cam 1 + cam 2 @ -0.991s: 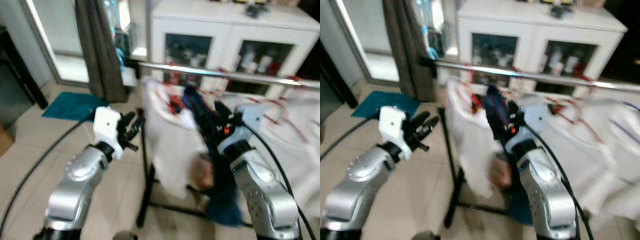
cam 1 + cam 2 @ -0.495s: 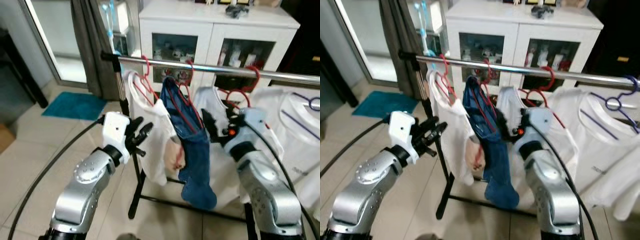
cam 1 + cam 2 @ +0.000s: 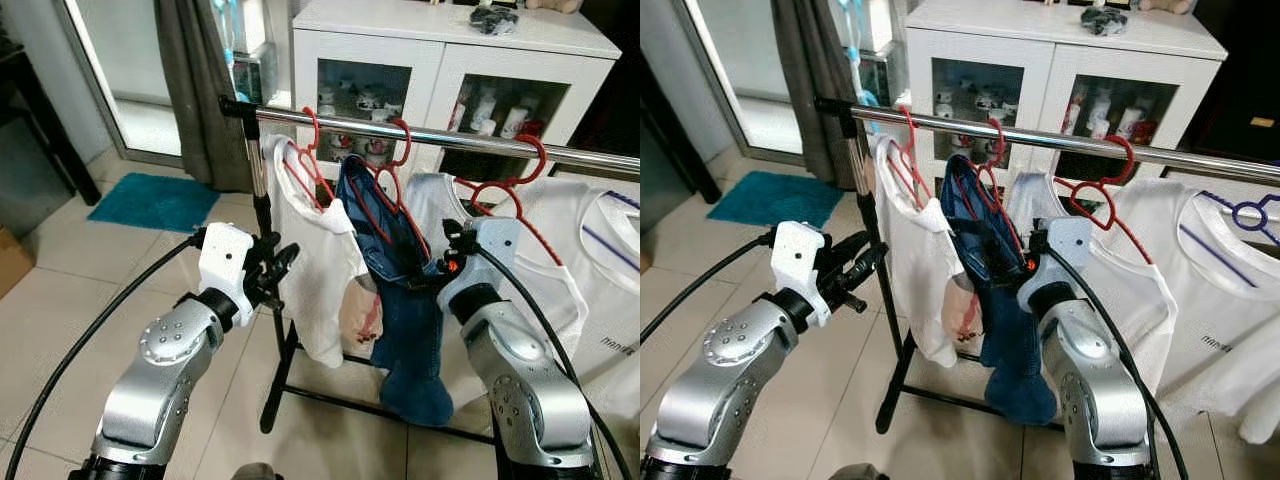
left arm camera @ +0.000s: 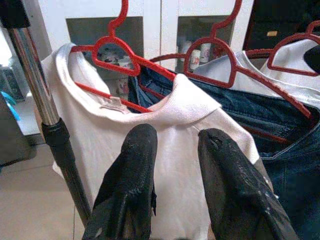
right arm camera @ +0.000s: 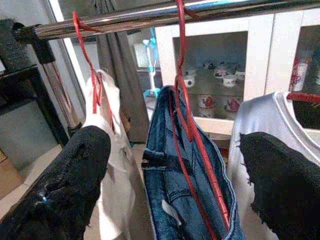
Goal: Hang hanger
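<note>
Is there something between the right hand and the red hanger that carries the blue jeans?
Nothing visible does. The right hand is open, and the red hanger with the blue jeans lies straight ahead between its fingers, already hooked on the rail. The white shirts hang to either side.

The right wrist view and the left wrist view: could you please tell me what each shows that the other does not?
The right wrist view alone shows the steel rail with hanger hooks over it, and the right gripper open around the jeans. The left wrist view alone shows the left gripper open before the white shirt. Both show red hangers, jeans, white shirts and the cabinet.
</note>
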Tool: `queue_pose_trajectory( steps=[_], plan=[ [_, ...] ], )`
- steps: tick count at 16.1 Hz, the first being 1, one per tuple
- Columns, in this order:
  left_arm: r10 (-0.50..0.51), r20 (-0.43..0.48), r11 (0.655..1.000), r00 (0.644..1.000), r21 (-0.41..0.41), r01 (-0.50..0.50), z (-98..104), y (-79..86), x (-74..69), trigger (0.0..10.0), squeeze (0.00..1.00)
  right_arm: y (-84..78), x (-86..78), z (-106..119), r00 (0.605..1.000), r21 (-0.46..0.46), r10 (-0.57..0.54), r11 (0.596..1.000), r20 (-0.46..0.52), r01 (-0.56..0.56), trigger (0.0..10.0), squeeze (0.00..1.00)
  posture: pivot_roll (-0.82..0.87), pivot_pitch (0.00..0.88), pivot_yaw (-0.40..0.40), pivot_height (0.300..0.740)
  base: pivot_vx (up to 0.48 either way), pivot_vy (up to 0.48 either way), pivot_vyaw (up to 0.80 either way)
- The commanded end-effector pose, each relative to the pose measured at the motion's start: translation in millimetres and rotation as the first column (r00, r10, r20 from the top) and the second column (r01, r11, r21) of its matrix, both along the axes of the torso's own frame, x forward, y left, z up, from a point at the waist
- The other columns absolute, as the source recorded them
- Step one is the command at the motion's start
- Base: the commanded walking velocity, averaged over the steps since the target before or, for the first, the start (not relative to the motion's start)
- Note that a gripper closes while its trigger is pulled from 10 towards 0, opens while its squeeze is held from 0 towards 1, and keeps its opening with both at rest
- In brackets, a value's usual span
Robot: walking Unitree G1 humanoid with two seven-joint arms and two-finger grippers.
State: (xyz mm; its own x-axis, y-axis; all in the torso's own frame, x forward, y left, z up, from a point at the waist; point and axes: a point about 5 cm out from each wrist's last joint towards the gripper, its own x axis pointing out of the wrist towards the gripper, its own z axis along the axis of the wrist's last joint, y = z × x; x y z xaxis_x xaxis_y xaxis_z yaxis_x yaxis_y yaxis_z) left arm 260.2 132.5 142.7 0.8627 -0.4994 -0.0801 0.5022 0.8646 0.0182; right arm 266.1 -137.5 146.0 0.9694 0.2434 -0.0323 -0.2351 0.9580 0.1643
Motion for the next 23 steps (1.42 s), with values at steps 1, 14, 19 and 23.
queue_pose_trajectory(
  steps=[1,14,19,23],
  plan=[
    [-0.029,-0.001,1.000,1.000,0.007,0.029,2,-2.3,0.0,10.0,0.00,-0.6,6.1,2,1.000,-0.031,-0.008,0.999,-0.004,0.008,10.0,1.00,0.13,0.000,0.022,0.740,0.000,0.000,0.00],
    [-0.304,-0.044,0.948,0.952,0.084,0.307,3,3.5,-13.6,10.0,0.00,5.2,60.3,20,0.987,-0.183,0.136,0.972,-0.089,-0.150,10.0,1.00,0.13,0.000,0.035,0.740,0.000,0.000,0.00],
    [-0.366,-0.061,0.926,0.928,0.078,0.370,6,9.6,-17.3,10.0,0.00,11.7,92.7,19,0.983,-0.218,0.119,0.965,-0.139,-0.148,10.0,0.00,0.14,0.000,0.047,0.740,0.000,0.000,0.00],
    [-0.379,-0.057,0.920,0.924,0.083,0.383,7,8.0,-15.7,10.0,0.00,10.5,113.7,16,0.980,-0.225,0.067,0.968,-0.185,-0.109,10.0,0.00,0.14,0.000,0.050,0.740,0.000,0.000,0.00]
  ],
)
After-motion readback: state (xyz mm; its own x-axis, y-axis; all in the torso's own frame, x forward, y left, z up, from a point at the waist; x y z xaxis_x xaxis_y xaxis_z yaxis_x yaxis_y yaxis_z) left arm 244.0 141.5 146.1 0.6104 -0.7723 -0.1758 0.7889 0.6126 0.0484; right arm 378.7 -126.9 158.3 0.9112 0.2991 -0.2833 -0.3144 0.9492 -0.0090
